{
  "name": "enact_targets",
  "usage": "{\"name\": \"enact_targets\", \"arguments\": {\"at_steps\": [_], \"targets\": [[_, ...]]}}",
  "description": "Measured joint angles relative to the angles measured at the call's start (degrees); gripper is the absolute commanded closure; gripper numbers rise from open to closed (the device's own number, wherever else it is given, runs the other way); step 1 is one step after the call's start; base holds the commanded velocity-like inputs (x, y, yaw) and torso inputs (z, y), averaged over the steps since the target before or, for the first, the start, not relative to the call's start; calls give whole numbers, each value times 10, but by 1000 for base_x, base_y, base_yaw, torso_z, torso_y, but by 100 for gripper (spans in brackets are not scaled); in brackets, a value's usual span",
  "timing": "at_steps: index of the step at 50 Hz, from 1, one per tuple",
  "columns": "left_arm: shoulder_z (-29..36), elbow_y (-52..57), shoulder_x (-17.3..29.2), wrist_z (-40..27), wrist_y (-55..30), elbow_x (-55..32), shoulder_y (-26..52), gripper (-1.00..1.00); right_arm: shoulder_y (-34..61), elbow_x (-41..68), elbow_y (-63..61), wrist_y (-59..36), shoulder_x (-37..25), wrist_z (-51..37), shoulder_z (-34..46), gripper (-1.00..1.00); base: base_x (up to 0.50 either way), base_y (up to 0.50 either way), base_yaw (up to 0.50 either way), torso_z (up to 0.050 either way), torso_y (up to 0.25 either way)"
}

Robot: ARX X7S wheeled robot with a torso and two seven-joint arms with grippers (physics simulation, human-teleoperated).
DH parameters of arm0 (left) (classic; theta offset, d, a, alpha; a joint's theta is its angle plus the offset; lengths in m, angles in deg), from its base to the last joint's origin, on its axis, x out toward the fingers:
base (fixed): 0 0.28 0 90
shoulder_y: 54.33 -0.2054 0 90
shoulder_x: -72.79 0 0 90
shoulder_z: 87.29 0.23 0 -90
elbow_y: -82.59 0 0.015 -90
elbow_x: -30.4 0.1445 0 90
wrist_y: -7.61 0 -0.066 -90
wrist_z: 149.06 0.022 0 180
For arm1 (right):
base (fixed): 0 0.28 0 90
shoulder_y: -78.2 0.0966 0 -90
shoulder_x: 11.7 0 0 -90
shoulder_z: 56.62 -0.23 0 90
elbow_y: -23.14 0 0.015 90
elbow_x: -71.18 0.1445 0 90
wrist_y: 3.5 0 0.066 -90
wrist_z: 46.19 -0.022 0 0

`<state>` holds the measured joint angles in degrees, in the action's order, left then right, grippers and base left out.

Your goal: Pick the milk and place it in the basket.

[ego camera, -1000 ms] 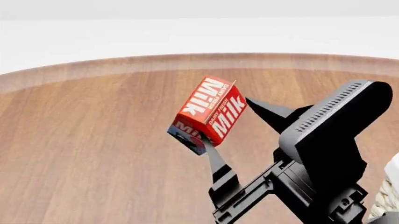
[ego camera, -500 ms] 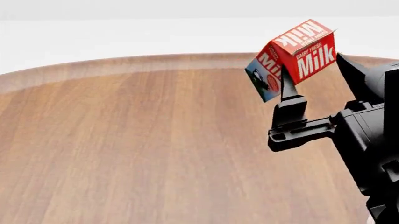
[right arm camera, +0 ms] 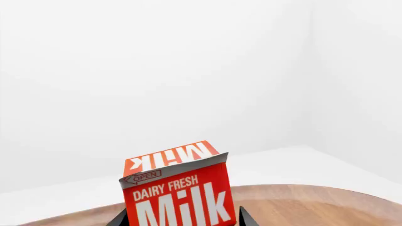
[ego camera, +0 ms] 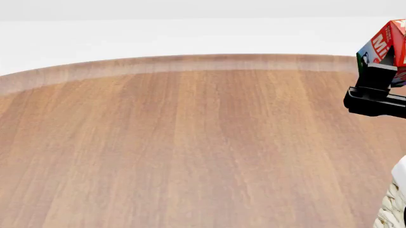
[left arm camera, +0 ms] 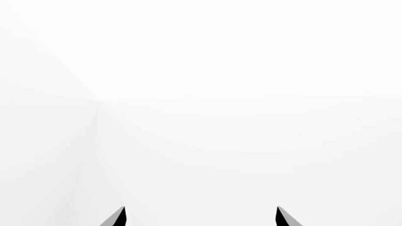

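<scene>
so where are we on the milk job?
Pick looks done: the milk sits between the right gripper's fingers, lifted off the table at the head view's right edge. In hand: carrying it. Left: placing it in the basket, only a corner of which shows at lower right. The left gripper is open and empty.

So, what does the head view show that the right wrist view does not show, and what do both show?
Only the head view shows a corner of the basket at its lower right edge, and the right gripper from outside, raised above the table. Only the right wrist view shows the carton's front, reading "DAIRY FRESH Milk". Both show the milk clamped in that gripper, and the wooden table.
</scene>
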<state>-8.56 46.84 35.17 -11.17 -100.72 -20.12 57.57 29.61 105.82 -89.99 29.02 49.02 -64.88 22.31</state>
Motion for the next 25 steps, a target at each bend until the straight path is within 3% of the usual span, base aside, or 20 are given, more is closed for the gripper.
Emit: {"name": "enact_targets", "arguments": {"at_steps": [25], "targets": [[0,-1,6,-4,4,-4,1,-100,-4,-29,27,7,19,-67,-58,100,0,0,0,0,1]]}}
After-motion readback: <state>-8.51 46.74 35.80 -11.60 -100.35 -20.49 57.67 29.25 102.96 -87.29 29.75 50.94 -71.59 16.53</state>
